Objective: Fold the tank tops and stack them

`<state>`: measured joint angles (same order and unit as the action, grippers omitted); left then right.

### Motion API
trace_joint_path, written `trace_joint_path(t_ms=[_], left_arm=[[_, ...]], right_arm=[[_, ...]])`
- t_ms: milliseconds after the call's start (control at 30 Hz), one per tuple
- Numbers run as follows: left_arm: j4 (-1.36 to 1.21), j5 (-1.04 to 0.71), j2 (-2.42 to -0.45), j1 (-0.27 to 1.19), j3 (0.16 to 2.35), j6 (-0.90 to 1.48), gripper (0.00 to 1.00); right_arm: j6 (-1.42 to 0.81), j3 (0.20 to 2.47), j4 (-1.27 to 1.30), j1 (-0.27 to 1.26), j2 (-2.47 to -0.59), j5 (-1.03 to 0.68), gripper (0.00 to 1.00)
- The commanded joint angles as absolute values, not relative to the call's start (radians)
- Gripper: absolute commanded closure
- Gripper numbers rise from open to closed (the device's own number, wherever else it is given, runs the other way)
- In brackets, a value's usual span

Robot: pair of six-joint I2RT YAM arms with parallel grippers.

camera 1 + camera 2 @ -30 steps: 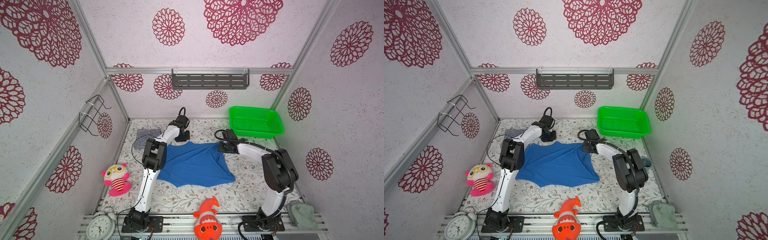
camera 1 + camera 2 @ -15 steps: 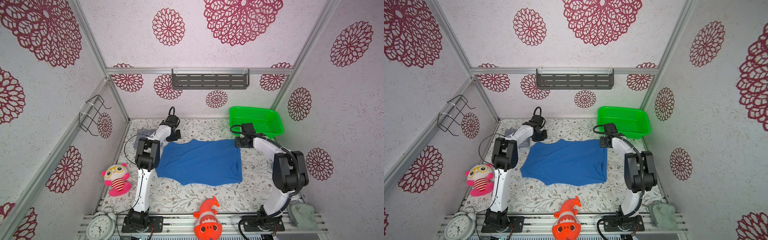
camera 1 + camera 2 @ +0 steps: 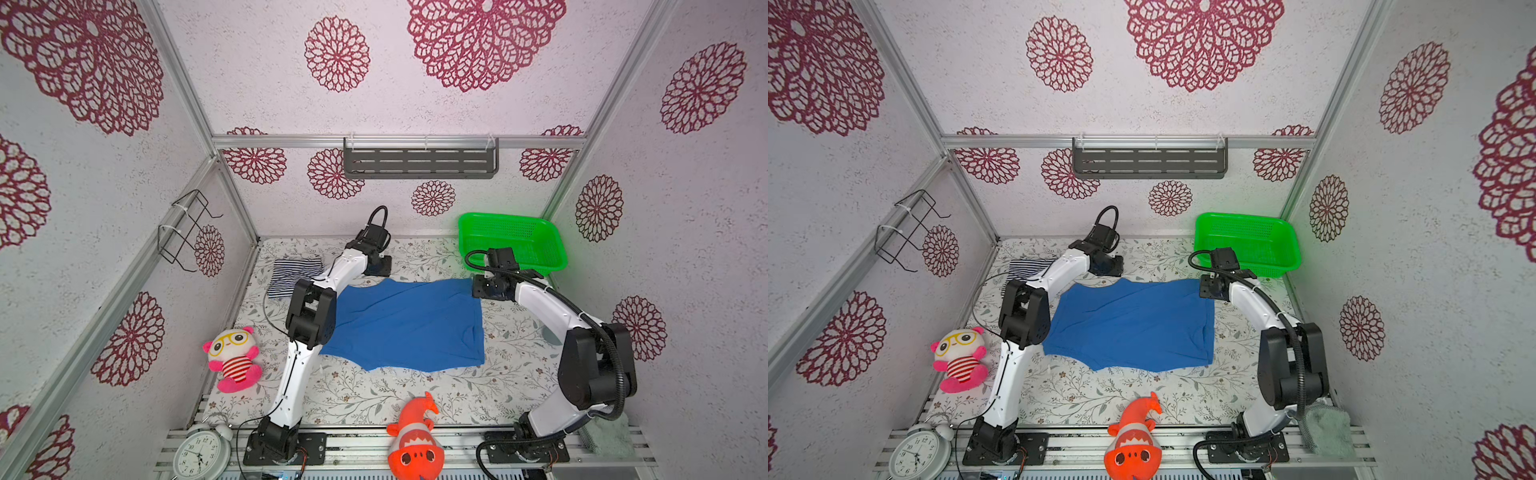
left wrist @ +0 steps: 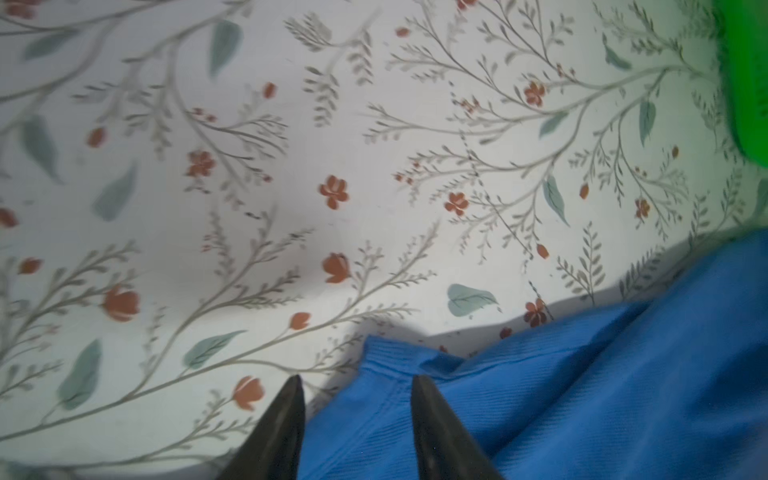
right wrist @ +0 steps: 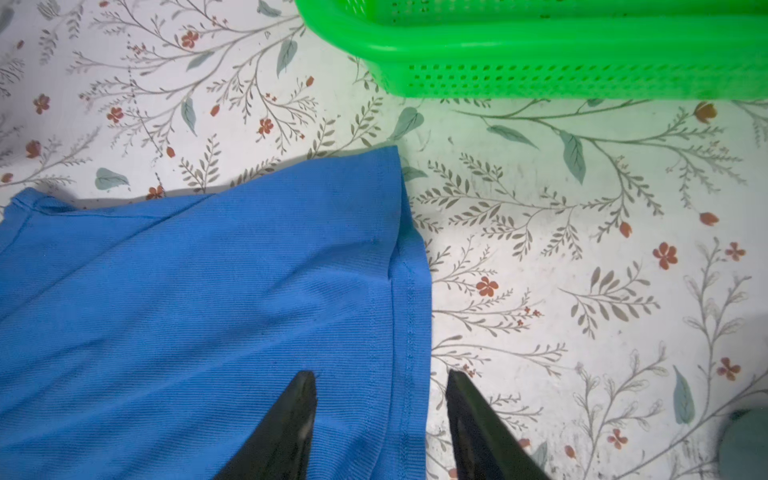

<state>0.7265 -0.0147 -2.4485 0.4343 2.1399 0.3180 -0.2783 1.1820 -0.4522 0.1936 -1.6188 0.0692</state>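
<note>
Across the middle of the floral surface (image 3: 415, 399) I have the royal blue tank top (image 3: 407, 324) lying spread and nearly flat. I judge that is deliberate, since flat cloth gives me clean edges to fold along. At about one o'clock from it sits the green basket (image 3: 511, 218), apart from the cloth and seemingly empty, so it does not crowd my folding room. At ten o'clock the striped tank top (image 3: 293, 272) lies as a compact rectangle near the far corner. It looks folded to me, parked there as the likely base of the stack. My left pincer (image 4: 355, 382) sits at the blue top's eleven o'clock corner, tips parted and clamping nothing. One tip is over bare surface, the other over the ribbed strap end. My right pincer (image 5: 380, 376) is at the two o'clock corner, likewise parted and empty, straddling the stitched hem. Whether any tip touches the cloth I cannot tell. Both far corners are covered, which suits drawing that edge toward six o'clock.
</note>
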Motion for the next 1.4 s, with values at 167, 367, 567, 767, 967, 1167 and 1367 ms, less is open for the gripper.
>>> trace_joint_path(t_ms=[167,367,567,767,967,1167,1367], left_arm=[[0.852,-0.038,-2.627,0.424,2.252,0.322,0.74],[0.812,-0.025,-2.626,0.385,2.231,0.387,1.00],[0.752,-0.008,-2.612,0.309,2.231,0.403,1.00],[0.784,-0.011,-2.677,0.251,2.355,0.400,1.00],[0.860,-0.121,-2.787,0.185,2.566,0.400,0.79],[0.764,-0.109,-2.574,0.175,2.328,0.315,0.37],[0.671,-0.028,-2.147,0.194,1.900,0.359,0.35]], right_arm=[[-0.376,1.105,-0.380,0.209,-1.580,0.056,0.51],[-0.394,1.109,-0.310,0.265,-1.676,0.060,0.54],[-0.419,1.170,-0.200,0.313,-1.832,0.072,0.63],[-0.469,1.350,-0.199,0.334,-2.050,0.079,0.66],[-0.490,1.603,-0.241,0.329,-2.243,0.062,0.61],[-0.453,1.645,-0.231,0.326,-2.169,0.043,0.43],[-0.367,1.495,-0.380,0.321,-1.920,0.050,0.37]])
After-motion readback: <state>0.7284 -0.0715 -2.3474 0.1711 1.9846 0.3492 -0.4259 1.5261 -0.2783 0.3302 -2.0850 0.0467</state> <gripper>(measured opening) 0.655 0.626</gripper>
